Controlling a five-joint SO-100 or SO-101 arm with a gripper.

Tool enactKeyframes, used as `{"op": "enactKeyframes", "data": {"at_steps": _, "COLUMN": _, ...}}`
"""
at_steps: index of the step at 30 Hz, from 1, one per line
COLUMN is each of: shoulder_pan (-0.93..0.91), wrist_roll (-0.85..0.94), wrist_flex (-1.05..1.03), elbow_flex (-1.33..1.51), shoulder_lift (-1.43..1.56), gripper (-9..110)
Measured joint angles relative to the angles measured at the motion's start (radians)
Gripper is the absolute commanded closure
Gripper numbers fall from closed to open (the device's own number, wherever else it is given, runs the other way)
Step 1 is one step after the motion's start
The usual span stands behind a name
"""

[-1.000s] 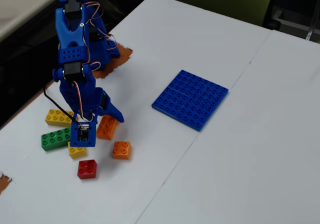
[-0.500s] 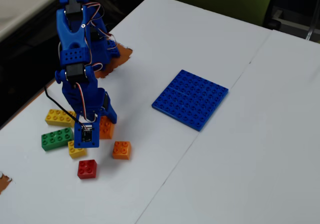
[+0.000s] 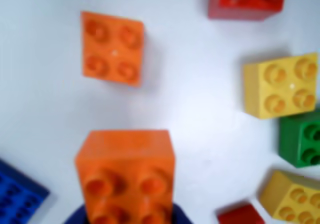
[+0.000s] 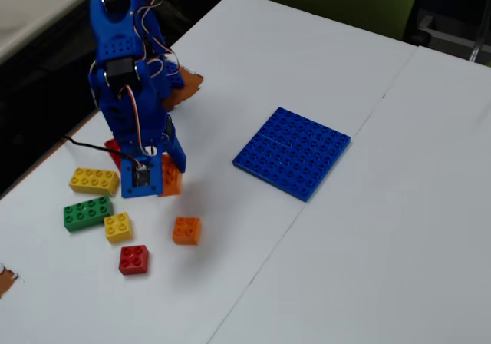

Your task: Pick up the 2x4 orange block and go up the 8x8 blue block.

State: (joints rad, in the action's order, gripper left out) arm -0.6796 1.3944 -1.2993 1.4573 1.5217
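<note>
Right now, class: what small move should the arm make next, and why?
Probably carry it right in the fixed view toward the 8x8 blue block: the gripper holds the 2x4 orange block clear of the table, and the baseplate lies bare.

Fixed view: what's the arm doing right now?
The blue arm's gripper holds the 2x4 orange block, apparently just off the white table; the wrist view shows the block between the fingers. The 8x8 blue block lies flat to the right in the fixed view, nothing on it. On the table around the arm lie a small orange 2x2 brick, a red 2x2, a yellow 2x2, a green brick and a yellow 2x4.
</note>
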Motion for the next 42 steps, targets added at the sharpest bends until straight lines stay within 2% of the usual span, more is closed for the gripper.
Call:
{"op": "enactKeyframes", "data": {"at_steps": 5, "shoulder_pan": 0.153, "wrist_roll": -0.061, "wrist_flex": 0.021, "elbow_flex": 0.0, "shoulder_lift": 0.181, "gripper": 102}}
{"op": "enactKeyframes", "data": {"at_steps": 10, "shoulder_pan": 0.295, "wrist_roll": -0.236, "wrist_flex": 0.031, "elbow_flex": -0.086, "shoulder_lift": 0.225, "gripper": 102}}
{"op": "enactKeyframes", "data": {"at_steps": 15, "shoulder_pan": 0.426, "wrist_roll": -0.405, "wrist_flex": -0.054, "elbow_flex": -0.35, "shoulder_lift": 0.167, "gripper": 101}}
{"op": "enactKeyframes", "data": {"at_steps": 19, "shoulder_pan": 0.505, "wrist_roll": -0.445, "wrist_flex": -0.193, "elbow_flex": -0.644, "shoulder_lift": 0.026, "gripper": 101}}
{"op": "enactKeyframes", "data": {"at_steps": 23, "shoulder_pan": 0.568, "wrist_roll": -0.394, "wrist_flex": -0.298, "elbow_flex": -0.894, "shoulder_lift": -0.11, "gripper": 101}}
{"op": "enactKeyframes", "data": {"at_steps": 29, "shoulder_pan": 0.638, "wrist_roll": -0.25, "wrist_flex": -0.376, "elbow_flex": -1.048, "shoulder_lift": -0.258, "gripper": 101}}
{"op": "enactKeyframes", "data": {"at_steps": 42, "shoulder_pan": 0.693, "wrist_roll": -0.127, "wrist_flex": -0.436, "elbow_flex": -1.065, "shoulder_lift": -0.505, "gripper": 101}}
